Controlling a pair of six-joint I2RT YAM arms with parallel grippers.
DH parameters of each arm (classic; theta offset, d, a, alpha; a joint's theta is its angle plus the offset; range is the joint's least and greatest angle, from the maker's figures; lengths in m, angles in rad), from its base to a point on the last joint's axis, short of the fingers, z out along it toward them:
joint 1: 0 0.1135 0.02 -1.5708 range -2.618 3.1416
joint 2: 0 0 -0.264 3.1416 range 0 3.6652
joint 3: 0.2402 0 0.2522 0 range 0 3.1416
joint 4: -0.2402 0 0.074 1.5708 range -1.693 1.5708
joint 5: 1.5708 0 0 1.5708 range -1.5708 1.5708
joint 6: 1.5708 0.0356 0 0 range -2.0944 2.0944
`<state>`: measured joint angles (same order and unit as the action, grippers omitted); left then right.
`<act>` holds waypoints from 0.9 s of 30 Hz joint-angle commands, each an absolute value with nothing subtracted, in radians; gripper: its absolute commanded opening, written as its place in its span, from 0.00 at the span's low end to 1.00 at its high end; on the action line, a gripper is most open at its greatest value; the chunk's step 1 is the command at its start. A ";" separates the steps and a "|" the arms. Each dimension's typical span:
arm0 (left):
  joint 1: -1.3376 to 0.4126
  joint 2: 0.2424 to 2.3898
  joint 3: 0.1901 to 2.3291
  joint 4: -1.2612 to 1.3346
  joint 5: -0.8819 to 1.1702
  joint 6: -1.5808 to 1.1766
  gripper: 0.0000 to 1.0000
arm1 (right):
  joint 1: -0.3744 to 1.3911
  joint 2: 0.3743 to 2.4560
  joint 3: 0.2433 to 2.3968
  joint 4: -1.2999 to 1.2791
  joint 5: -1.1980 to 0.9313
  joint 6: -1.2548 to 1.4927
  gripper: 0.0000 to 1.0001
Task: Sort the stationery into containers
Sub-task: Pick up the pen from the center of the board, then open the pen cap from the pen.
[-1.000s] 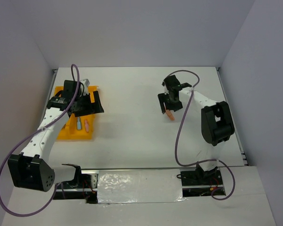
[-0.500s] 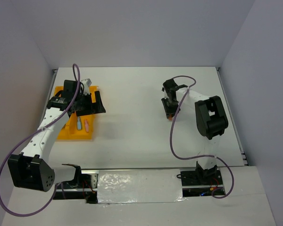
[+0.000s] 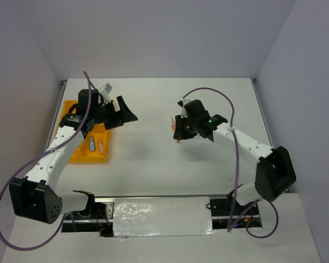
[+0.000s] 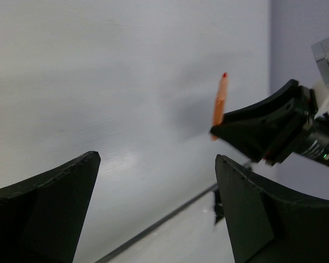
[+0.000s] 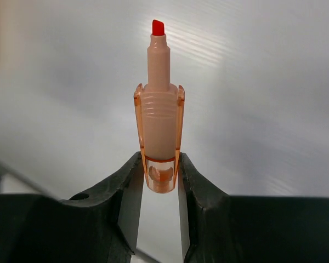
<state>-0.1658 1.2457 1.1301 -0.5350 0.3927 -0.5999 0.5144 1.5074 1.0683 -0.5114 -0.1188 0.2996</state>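
Note:
My right gripper (image 3: 179, 129) is shut on the orange clip-like piece (image 3: 176, 133), a small marker-shaped item with a red tip, and holds it above the middle of the table. In the right wrist view the piece (image 5: 159, 135) stands upright between the closed-in jaws (image 5: 160, 176). My left gripper (image 3: 124, 113) is open and empty, raised just right of the yellow-orange tray (image 3: 79, 154). The blue piece (image 3: 91, 144) and the pink piece (image 3: 100, 146) lie in the tray. The left wrist view shows the orange piece (image 4: 220, 103) held by the right gripper. The bottle, tape ring and jar are hidden.
The left arm covers the far half of the tray. Grey walls close in the table on the left, back and right. A foil-covered strip (image 3: 162, 216) runs along the near edge between the arm bases.
My right arm has swung left toward the table's middle, carrying the orange piece. My left gripper has lifted off the tray and turned to the right.

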 commanded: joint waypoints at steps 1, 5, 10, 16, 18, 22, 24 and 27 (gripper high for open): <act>-0.276 1.217 1.108 -0.218 0.545 -0.866 0.99 | 0.635 1.367 1.091 -0.377 -0.201 0.422 0.00; -0.362 1.203 1.104 0.024 0.531 -0.951 0.92 | 0.676 1.301 1.100 -0.351 -0.260 0.554 0.00; -0.400 1.230 1.138 0.058 0.552 -0.916 0.91 | 0.736 1.255 1.212 -0.435 -0.207 0.546 0.00; -0.469 1.264 1.154 -0.009 0.483 -0.868 0.85 | 0.762 1.279 1.285 -0.528 -0.143 0.529 0.00; -0.489 1.275 1.158 -0.055 0.466 -0.848 0.83 | 0.765 1.282 1.293 -0.532 -0.156 0.531 0.00; -0.503 1.269 1.149 -0.048 0.445 -0.845 0.74 | 0.778 1.301 1.324 -0.557 -0.163 0.514 0.00; -0.505 1.262 1.141 -0.029 0.446 -0.853 0.67 | 0.785 1.308 1.331 -0.568 -0.167 0.502 0.00; -0.505 1.264 1.144 -0.028 0.442 -0.853 0.47 | 0.796 1.322 1.347 -0.575 -0.175 0.485 0.00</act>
<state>-0.5011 1.2728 1.1187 -0.0711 0.4541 -0.8654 0.7815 1.3144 1.2881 -0.5575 -0.1726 0.5125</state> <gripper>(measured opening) 0.492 0.339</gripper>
